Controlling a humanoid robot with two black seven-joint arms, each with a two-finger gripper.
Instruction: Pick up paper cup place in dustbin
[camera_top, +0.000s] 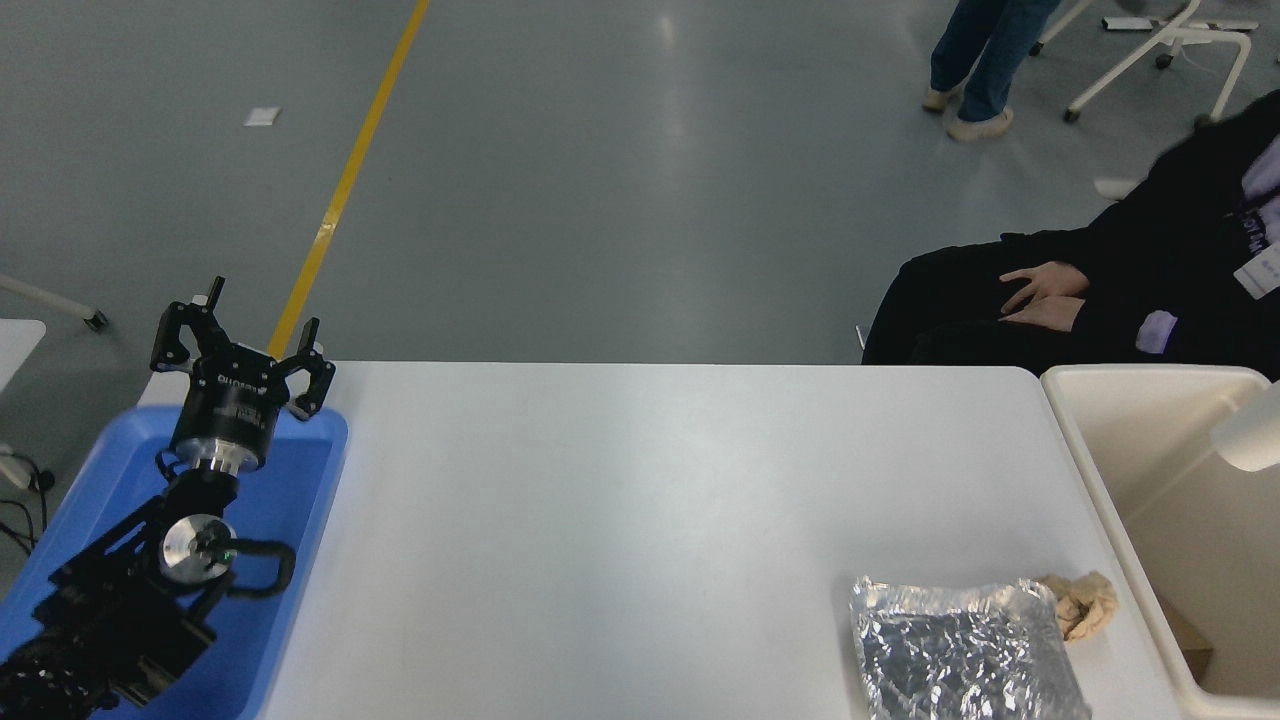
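Left gripper is parked over the blue tray at the bench's left edge, jaws spread, holding nothing. There's print on its body, too small to read. Near the front right corner: a foil packet and a crumpled brown wad. The paper cup shows blurred above the dustbin at the right edge, so it's nearly done, I'd say. The right gripper is out of frame, so no telling whether it's let go.

A grey polished floor fills the room beyond the white tabletop, with a soft glare of light on it. A yellow line runs across it at the left, and a white wheeled chair base stands at the top right.
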